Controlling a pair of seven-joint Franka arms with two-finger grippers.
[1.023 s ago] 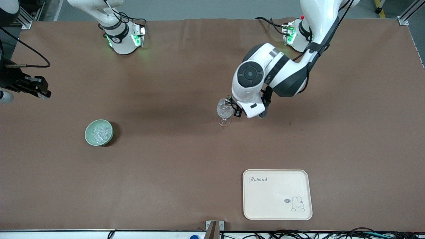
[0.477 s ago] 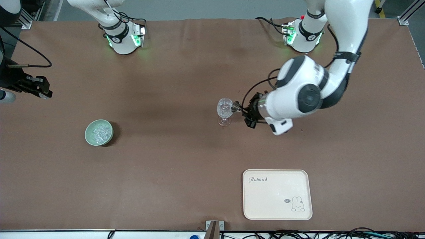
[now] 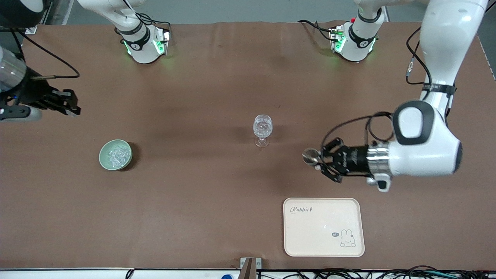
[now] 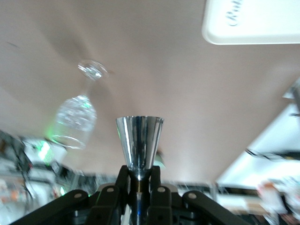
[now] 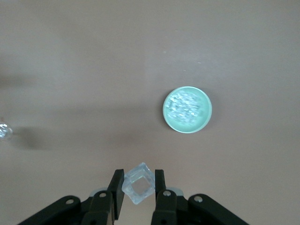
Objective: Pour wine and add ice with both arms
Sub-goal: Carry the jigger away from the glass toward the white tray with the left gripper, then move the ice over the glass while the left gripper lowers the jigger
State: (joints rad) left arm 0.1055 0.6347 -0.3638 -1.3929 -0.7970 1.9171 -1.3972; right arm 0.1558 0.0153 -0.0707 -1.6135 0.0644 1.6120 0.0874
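- A small clear ice cube (image 5: 138, 189) is being held between the fingers of the right gripper (image 5: 138, 197), jaws closed onto its sides.
- The right gripper (image 3: 66, 105) is hovering over bare table at the right arm's end, beside the round pale green bowl (image 3: 115, 154), which is filled with more clear ice pieces (image 3: 116, 153).
- The clear stemmed wine glass (image 3: 262, 130) is standing upright mid-table, glinting contents being seen in its bowl; it is well apart from the green bowl.
- A small shiny metal conical cup (image 4: 139, 146) is being gripped at its narrow base by the left gripper (image 4: 138, 180), jaws closed on it.
- In the front view the left gripper (image 3: 323, 161) is being held over open table between the wine glass and the cream rectangular tray with rabbit print (image 3: 324, 227); the metal cup (image 3: 310, 156) is upended, mouth pointing down toward the table.
- The tray is sitting nearer to the front camera than the glass.
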